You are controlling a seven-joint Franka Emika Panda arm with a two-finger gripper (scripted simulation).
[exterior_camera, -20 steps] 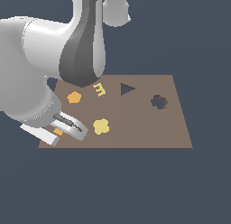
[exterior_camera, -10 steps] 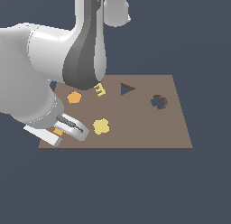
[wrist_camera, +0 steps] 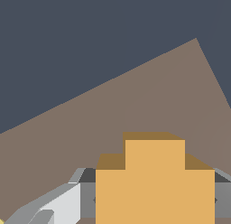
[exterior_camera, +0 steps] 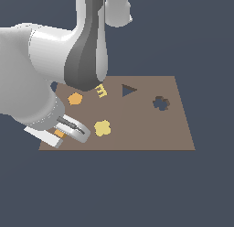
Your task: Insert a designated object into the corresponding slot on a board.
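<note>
The orange cross (exterior_camera: 59,134) lies at the board's (exterior_camera: 146,130) near corner on the exterior view's left, mostly hidden by the hand. My gripper (exterior_camera: 61,132) is down over it, with one white finger on each side. In the wrist view the cross (wrist_camera: 155,182) fills the space between the fingers (wrist_camera: 67,205), whose grey pads sit against its side arms, so the gripper is shut on it. The brown board (wrist_camera: 135,101) stretches beyond it. The dark clover-shaped slot (exterior_camera: 160,103) is far off toward the exterior view's right.
On the board sit an orange pentagon (exterior_camera: 75,99), a yellow E-shaped piece (exterior_camera: 102,90), a pale-yellow clover piece (exterior_camera: 103,127) close to my gripper, and a dark triangular cutout (exterior_camera: 128,89). The bulky arm (exterior_camera: 55,70) overhangs the board's left part.
Only the arm and gripper have visibly moved, slightly to the exterior view's right. The gripper stays low over the orange cross at the board's corner.
</note>
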